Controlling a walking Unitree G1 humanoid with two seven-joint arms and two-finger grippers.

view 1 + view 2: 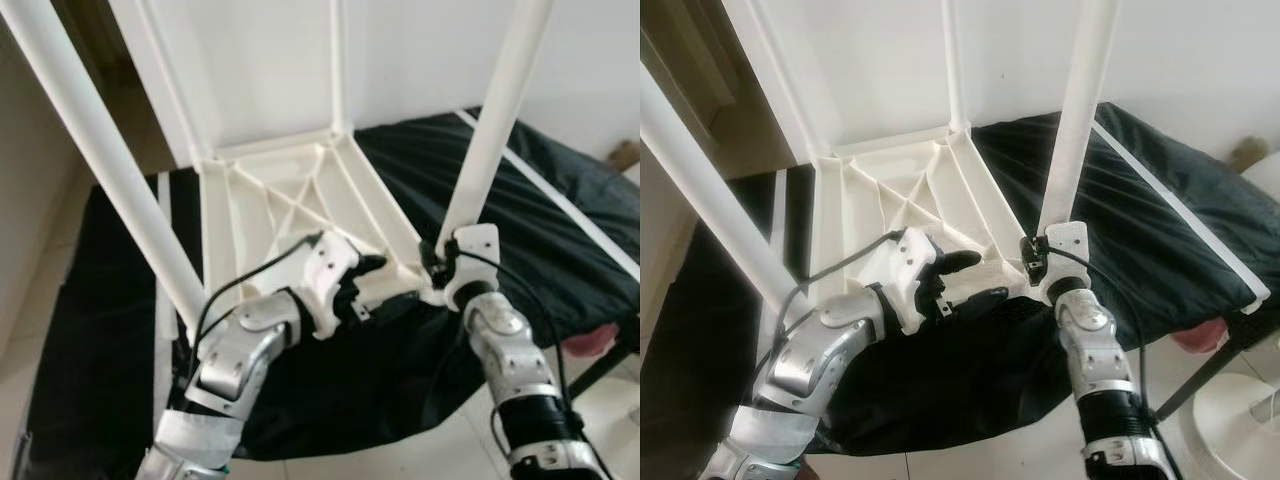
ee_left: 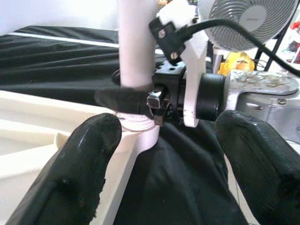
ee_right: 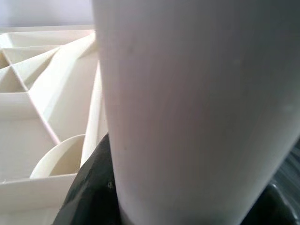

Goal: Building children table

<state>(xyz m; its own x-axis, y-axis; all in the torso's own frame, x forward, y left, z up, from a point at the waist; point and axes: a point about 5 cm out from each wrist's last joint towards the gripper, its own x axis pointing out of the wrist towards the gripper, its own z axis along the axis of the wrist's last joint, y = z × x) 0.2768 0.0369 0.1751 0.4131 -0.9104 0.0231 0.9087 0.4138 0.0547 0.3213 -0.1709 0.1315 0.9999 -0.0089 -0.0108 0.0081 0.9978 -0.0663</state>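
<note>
Upturned white tabletop on black cloth; right claw pinching white leg at 4 o'clock corner; left claw spread alongside.

Head stereo looks down; wrist views close on table leg.

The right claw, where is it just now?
In the head views the right claw is on the robot's right, clamped round the foot of a white table leg at the near corner of the upturned white tabletop.
</note>
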